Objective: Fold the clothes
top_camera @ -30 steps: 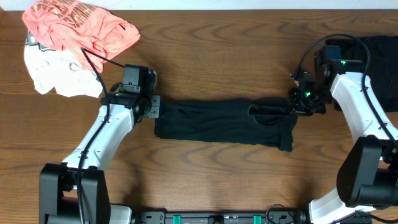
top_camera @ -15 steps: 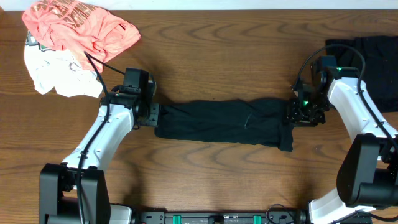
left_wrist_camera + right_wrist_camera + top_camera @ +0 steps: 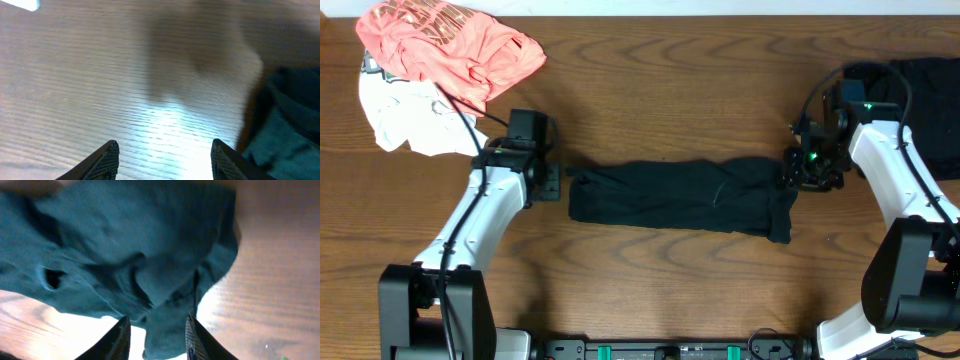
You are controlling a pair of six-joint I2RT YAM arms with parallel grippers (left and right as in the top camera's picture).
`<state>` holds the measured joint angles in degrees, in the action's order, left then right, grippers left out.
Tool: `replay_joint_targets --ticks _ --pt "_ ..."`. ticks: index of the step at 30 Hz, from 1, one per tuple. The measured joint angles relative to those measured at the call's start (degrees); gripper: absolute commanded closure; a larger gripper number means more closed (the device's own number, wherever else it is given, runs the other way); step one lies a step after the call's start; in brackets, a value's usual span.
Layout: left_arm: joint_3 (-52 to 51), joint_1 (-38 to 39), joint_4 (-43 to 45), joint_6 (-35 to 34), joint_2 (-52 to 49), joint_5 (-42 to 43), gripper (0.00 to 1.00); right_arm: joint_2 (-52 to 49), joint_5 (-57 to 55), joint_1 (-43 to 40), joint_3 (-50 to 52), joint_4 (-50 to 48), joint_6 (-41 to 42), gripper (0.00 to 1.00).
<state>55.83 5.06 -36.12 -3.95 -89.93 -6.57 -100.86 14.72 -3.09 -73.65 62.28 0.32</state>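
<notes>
The black garment (image 3: pixel 680 196) lies flat on the wooden table as a long folded strip across the middle. My left gripper (image 3: pixel 558 181) hovers just off its left end. In the left wrist view it (image 3: pixel 165 161) is open over bare wood, with the cloth's edge (image 3: pixel 287 120) to the right of the right fingertip. My right gripper (image 3: pixel 790 172) is over the strip's right end. In the right wrist view it (image 3: pixel 157 337) is open, and rumpled dark fabric (image 3: pixel 130 255) lies under and between the fingertips without being pinched.
A coral-pink printed shirt (image 3: pixel 450 45) lies on a white garment (image 3: pixel 405 120) at the back left corner. More black folded clothing (image 3: pixel 932 100) sits at the far right edge, behind my right arm. Bare wood (image 3: pixel 670 90) surrounds the strip.
Both grippers were shut on the garment's ends and have let go. The lifted fold at the right end settled flat. My left gripper drew back leftward off the cloth.
</notes>
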Motion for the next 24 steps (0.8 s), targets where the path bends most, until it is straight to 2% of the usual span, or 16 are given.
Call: replay_joint_targets --ticks 6,10,22,24 --pt "0.0 -1.1 4.8 -1.8 0.0 1.4 0.41 0.0 4.0 0.3 -0.9 -3.4 -0.4 0.85" --pt "-0.1 -1.1 10.6 -2.3 0.1 7.3 0.41 0.0 5.0 2.6 -1.0 -5.8 -0.2 0.98" --pt "-0.1 -1.0 21.8 -3.6 6.5 28.5 0.43 -0.2 4.8 12.0 -1.0 -11.0 2.4 0.99" --pt "-0.1 -0.5 21.4 -3.6 6.6 30.6 0.48 -0.7 4.8 13.0 -1.0 -11.2 2.7 0.99"
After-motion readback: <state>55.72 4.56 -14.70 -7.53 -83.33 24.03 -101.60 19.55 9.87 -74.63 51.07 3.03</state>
